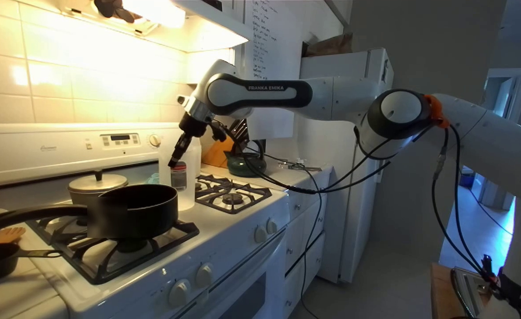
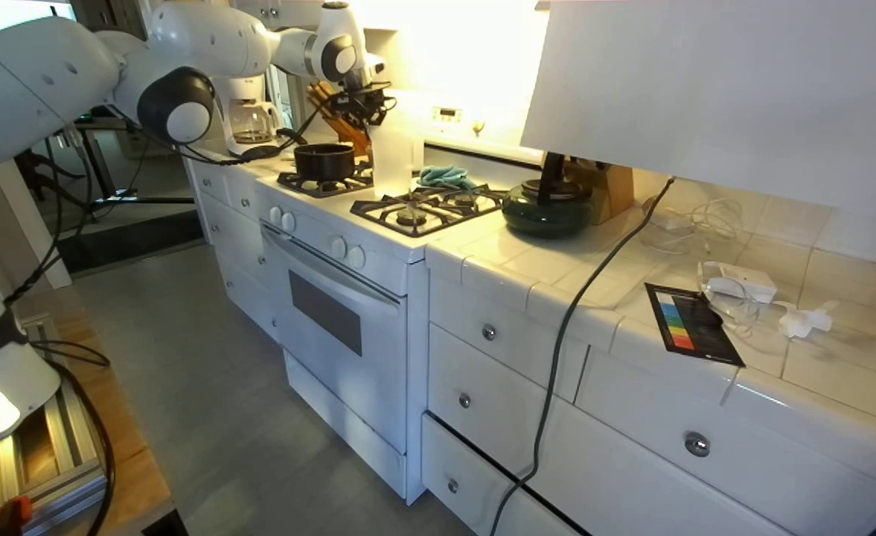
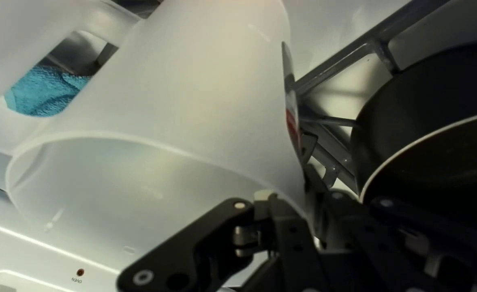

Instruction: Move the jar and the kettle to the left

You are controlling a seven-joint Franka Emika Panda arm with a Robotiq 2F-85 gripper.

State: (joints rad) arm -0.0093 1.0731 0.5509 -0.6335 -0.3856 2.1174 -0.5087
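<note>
A translucent whitish jar (image 1: 185,195), with a red-topped label and a side handle, stands upright on the stove between the left and right burners. My gripper (image 3: 293,188) is at its rim in the wrist view, one finger inside and the other outside. The jaws stand close together with the jar wall between them. In an exterior view the gripper (image 1: 172,163) points down at the upper part of the jar, beside its label. The dark green kettle (image 2: 545,216) sits apart, on the tiled counter right of the stove; it shows in both exterior views.
A black saucepan (image 1: 140,212) on the front-left burner stands close beside the jar. Behind it is a lidded metal pot (image 1: 97,181). A teal cloth (image 2: 443,177) lies behind the jar. A wooden block (image 2: 612,186) stands behind the kettle, and a black cable (image 2: 568,327) crosses the counter edge.
</note>
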